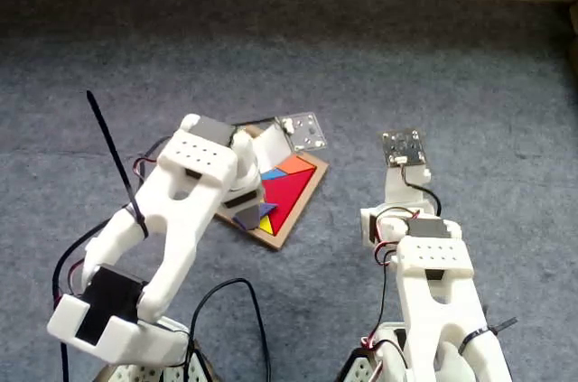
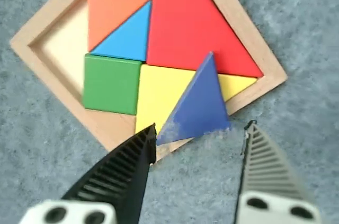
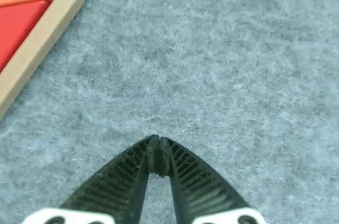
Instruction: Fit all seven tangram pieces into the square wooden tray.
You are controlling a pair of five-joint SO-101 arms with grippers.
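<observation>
In the high view, the square wooden tray (image 1: 291, 223) is lying just left of centre on the grey-clothed counter (image 1: 379, 57), turned like a diamond. The left arm (image 1: 181, 210) is leaning over it from the lower left and covering most of it, while orange, red and yellow pieces are showing beside the arm's head. The right arm (image 1: 433, 283) is standing in the lower right, pointing up the frame, well apart from the tray.

In the left wrist view, the left tool (image 2: 200, 128) is hanging with its jaws spread wide and holding nothing. A dark blue triangle (image 2: 198, 102) is lying between them, resting on top of the yellow triangle (image 2: 159, 94) and across the tray's lower rim (so it is not sitting flat inside). The black fingertip (image 2: 148, 136) is sitting right at the triangle's lower left corner; the white fingertip (image 2: 250, 131) is standing slightly apart from its lower right corner. Inside the tray an orange parallelogram (image 2: 119, 1), a light blue triangle (image 2: 130, 36), a big red triangle (image 2: 190, 23) and a green square (image 2: 110, 83) are lying flat, with bare wood showing at the left corner.

In the right wrist view, the right tool (image 3: 159, 152) is hovering over bare cloth with its tips pressed together, gripping nothing. A corner of the tray is showing at the upper left, with red and orange inside it.
</observation>
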